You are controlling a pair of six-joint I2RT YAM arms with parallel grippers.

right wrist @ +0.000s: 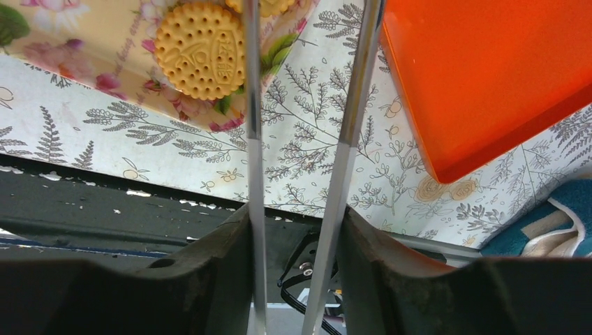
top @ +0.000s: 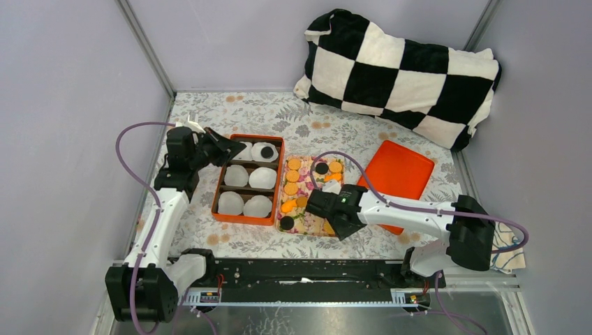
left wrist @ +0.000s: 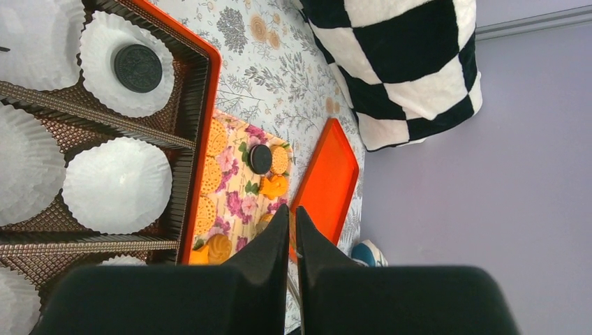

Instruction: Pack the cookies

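Observation:
Several golden-orange cookies point(top: 292, 176) and black ones point(top: 321, 168) lie on the floral tray point(top: 307, 183). One black cookie point(top: 266, 151) sits in a white paper cup in the orange box point(top: 241, 220); it also shows in the left wrist view point(left wrist: 137, 68). My left gripper point(top: 236, 153) is shut and empty above the box's far left corner point(left wrist: 292, 216). My right gripper point(top: 322, 209) holds metal tongs point(right wrist: 252, 105) between its fingers point(right wrist: 297, 216). The tong arms stand apart. The left arm runs along the right edge of a golden cookie point(right wrist: 200, 50) at the tray's near corner.
The orange lid point(top: 396, 171) lies right of the floral tray. A black-and-white checked pillow point(top: 401, 70) lies at the back right. The box holds several white paper cups point(top: 262, 178). The dark rail point(right wrist: 105, 209) runs along the table's near edge. A teal cloth point(right wrist: 551, 223) lies at the far right.

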